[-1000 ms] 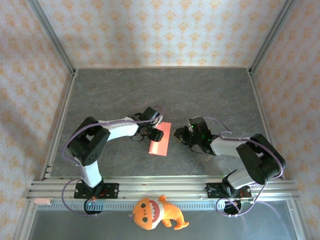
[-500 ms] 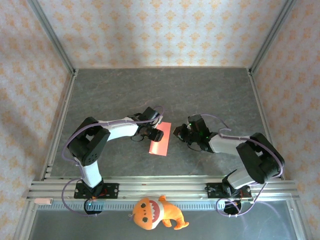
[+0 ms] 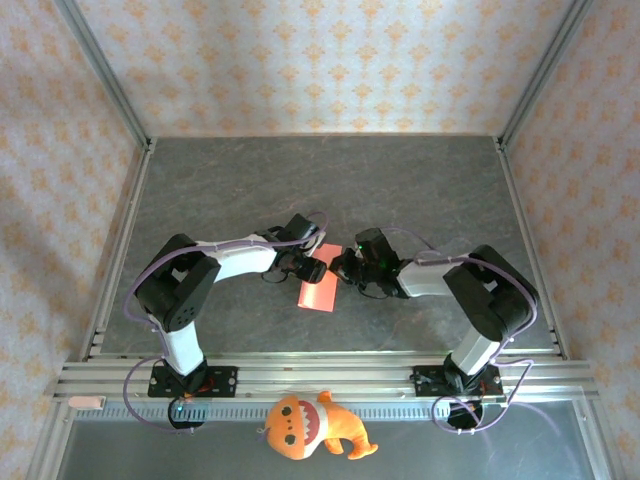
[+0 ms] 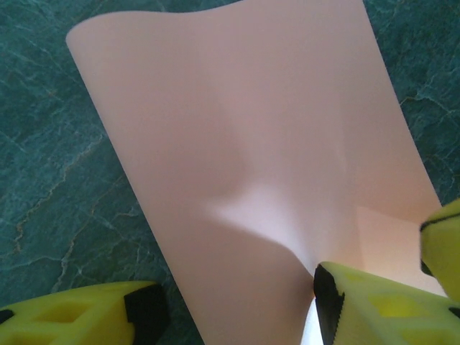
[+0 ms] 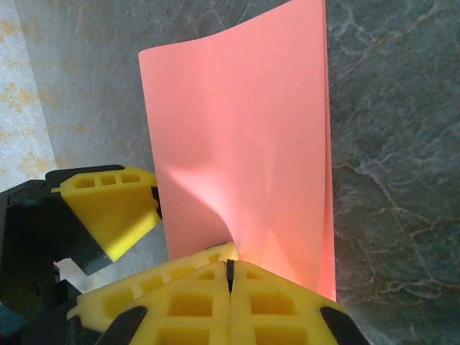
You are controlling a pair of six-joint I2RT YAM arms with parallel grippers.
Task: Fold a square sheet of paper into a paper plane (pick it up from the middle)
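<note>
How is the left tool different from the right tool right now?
The left tool is open, its fingers apart with the square sheet of paper between them; the right tool is shut. The left tool grips nothing, while the right tool seems to pinch the sheet's edge, puckering it. Both have yellow fingers and meet at the paper.

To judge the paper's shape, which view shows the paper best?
Right wrist: the paper is nearly whole, buckling up at the shut right gripper. Left wrist shows it washed out and cropped; top external shows a small, partly covered strip.
</note>
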